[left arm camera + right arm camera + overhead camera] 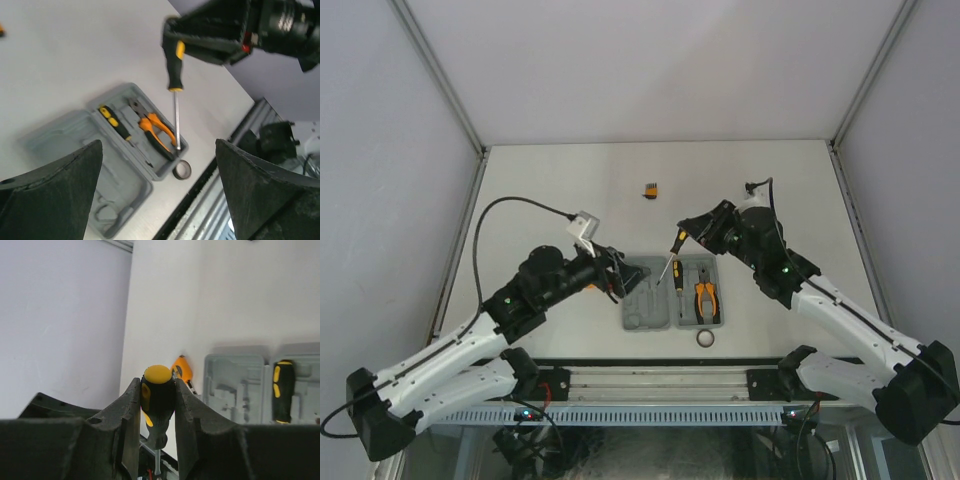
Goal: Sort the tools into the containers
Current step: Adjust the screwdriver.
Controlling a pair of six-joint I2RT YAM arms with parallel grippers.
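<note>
**Figure. Stowing the second screwdriver.** We show the grey tool case (pixel 642 300) lying open on the table (pixel 550 190), between the two arms and near their bases. Its right half already holds one black-and-orange screwdriver (pixel 677 272) and, to the right of it, the orange-handled pliers (pixel 706 298). The moulded recesses of the left half show nothing in them.

The right gripper (pixel 157 390) pinches the handle of the other screwdriver (pixel 678 241). The tool hangs steeply tilted, handle up and shaft pointing down toward the case. We cannot tell whether its tip touches the plastic. The left gripper (pixel 616 272) hovers at the left edge of the case with its jaws spread wide and nothing between them.

Three tools lie outside the case. The small black ring (pixel 706 338) sits just near of its right half, an orange tool lies by its left side, and the tiny orange-black block (pixel 649 189) lies well apart on the far side.

We judge that the step in hand is delivery of the held screwdriver. The next move calls for closing the left gripper on the tool's shaft, and only then releasing it from the right one.
</note>
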